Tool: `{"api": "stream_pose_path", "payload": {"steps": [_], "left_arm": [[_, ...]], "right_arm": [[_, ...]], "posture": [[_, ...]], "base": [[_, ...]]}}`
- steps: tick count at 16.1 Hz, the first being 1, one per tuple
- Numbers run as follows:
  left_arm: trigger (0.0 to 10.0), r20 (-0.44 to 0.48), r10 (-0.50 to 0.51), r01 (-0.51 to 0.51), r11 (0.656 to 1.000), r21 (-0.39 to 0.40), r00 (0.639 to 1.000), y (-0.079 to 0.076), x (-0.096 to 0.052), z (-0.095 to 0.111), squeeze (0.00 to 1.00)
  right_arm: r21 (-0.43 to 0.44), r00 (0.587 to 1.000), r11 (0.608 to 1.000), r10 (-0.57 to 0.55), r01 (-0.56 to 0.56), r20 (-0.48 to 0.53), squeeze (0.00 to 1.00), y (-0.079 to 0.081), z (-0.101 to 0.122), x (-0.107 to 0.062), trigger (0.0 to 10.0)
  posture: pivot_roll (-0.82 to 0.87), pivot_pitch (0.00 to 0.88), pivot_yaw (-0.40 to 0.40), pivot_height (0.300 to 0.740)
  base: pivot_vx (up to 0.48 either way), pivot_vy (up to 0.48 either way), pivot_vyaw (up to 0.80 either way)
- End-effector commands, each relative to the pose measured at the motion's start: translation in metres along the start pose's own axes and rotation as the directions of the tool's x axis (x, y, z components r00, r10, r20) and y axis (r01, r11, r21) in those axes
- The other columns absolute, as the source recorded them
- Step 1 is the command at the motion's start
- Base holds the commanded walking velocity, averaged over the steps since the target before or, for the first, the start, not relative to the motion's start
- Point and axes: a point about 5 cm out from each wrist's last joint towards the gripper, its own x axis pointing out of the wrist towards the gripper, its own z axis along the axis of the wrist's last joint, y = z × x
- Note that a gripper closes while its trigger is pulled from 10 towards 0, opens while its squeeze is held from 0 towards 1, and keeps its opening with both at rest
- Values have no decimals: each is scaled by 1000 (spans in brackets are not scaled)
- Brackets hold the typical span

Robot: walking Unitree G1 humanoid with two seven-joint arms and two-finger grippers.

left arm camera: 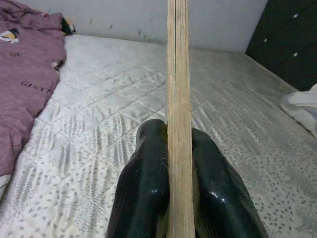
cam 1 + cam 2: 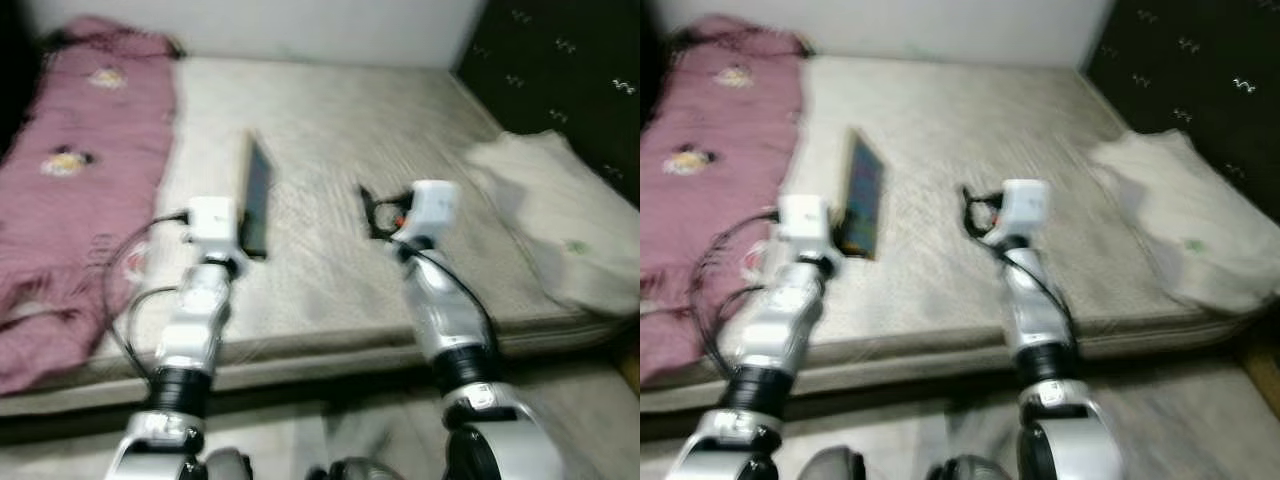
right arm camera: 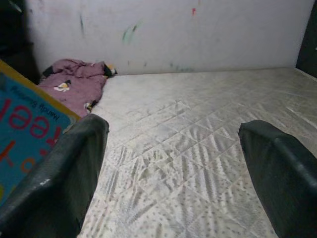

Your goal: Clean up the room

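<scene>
Left gripper (image 1: 179, 198) clamps thin teal-faced book (image 2: 256, 195) edge-up, 11 o'clock | right gripper (image 3: 173, 163) fingers apart over quilted mattress (image 2: 330, 130), 1 o'clock

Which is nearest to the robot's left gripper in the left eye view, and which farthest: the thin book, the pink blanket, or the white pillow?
1. Thin blue board book: clamped in the left gripper fingers.
2. Pink patterned blanket: along the mattress's left side.
3. White pillow: far right edge.

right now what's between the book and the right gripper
Only bare mattress lies between the book, held on edge by the left gripper, and the open right gripper, as the left eye view shows.
</scene>
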Motion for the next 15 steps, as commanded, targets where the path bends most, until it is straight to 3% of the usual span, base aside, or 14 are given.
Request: {"api": "stream_pose_path", "payload": {"steps": [1, 5, 15], "left_arm": [[10000, 65, -16, 16, 1000, -10, 998, -7, 4, 14, 0], [10000, 93, -28, 31, 999, -32, 995, -7, 3, 18, 0], [10000, 110, -31, 36, 998, -43, 993, -7, 4, 20, 0]], "right_arm": [[-15, 1000, 1000, -20, 21, 11, 0, -9, 5, 1, 10000], [-13, 1000, 1000, -22, 22, 11, 0, -10, 5, 1, 10000], [-14, 1000, 1000, -23, 23, 13, 0, -11, 5, 2, 10000]], "posture": [[20, 0, -71, 740], [19, 0, -72, 740], [19, 0, -72, 740]], "base": [[0, 0, 0], [0, 0, 0], [403, 0, 0]]}}
